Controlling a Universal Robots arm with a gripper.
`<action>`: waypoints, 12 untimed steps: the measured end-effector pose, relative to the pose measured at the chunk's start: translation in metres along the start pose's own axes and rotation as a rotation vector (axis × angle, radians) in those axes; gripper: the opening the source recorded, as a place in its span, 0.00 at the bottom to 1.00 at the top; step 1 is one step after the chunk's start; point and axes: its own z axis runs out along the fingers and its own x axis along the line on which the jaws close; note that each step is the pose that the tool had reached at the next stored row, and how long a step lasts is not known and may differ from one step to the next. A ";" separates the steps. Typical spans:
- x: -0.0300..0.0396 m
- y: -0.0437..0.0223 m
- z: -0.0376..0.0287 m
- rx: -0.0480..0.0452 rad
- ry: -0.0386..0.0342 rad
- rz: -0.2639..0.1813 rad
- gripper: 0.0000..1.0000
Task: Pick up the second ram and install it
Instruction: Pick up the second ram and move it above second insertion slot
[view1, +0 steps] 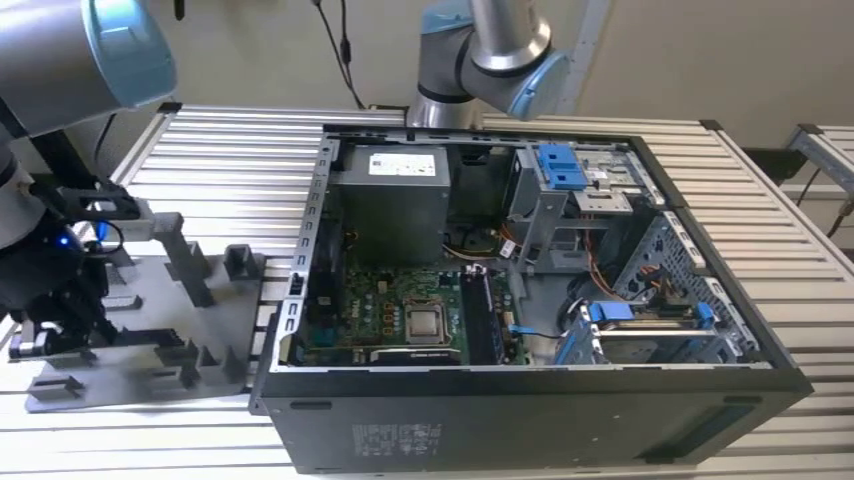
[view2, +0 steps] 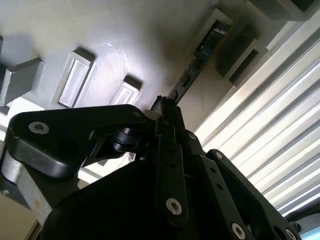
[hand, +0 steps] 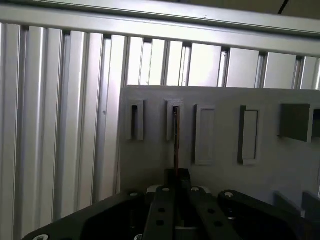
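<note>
The second ram (hand: 176, 140) is held on its edge just above a slot of the grey fixture plate (hand: 150, 155) and looks like a thin dark line from above. In the second wrist view the ram (view2: 197, 60) runs away from the fingertips towards a raised slot block. My gripper (hand: 177, 175) sits over the stick's near end, its black fingers (view2: 167, 125) drawn together on the stick. In the exterior view the gripper (view1: 51, 325) hangs low over the plate (view1: 200, 330) at that view's left, beside the open computer case (view1: 534, 400).
Upright posts (view1: 180, 250) and slot blocks (hand: 204, 135) rise from the fixture plate around the gripper. The case holds a motherboard (view1: 400, 310) with a CPU socket, a power supply (view1: 390, 200) and blue-latched drive cages (view1: 561, 165). Everything rests on a ribbed aluminium table (view1: 227, 150).
</note>
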 end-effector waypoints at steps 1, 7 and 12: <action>-0.0002 0.0000 -0.0045 0.0001 -0.0001 0.000 0.14; -0.0012 0.0005 -0.0315 0.0001 -0.0001 0.000 0.14; -0.0021 0.0008 -0.0546 0.0000 0.0000 0.000 0.14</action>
